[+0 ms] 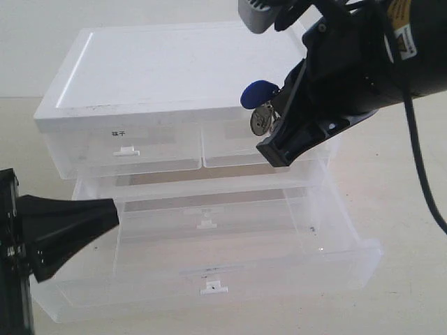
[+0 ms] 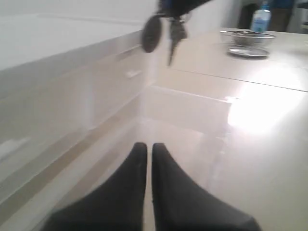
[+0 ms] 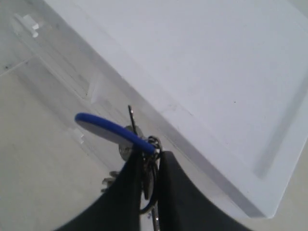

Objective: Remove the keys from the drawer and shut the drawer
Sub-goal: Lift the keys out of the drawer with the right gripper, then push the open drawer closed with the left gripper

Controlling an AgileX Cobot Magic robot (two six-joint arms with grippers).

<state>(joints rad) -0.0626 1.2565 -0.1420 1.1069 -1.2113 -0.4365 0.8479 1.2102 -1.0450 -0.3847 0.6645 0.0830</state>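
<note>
My right gripper is shut on the keys and holds them in the air in front of the cabinet's upper right drawer. The blue fob sticks out sideways above the fingertips, and the ring and silver keys are pinched between them. The keys also hang at the far end of the left wrist view. The drawer, the middle tier, stands pulled far out and looks empty. My left gripper is shut on nothing at the drawer's left end, and its fingers point along the inside.
The white-topped cabinet has two half-width drawers under its lid and two full-width drawers below them. A metal bowl and a bottle stand far off on the table.
</note>
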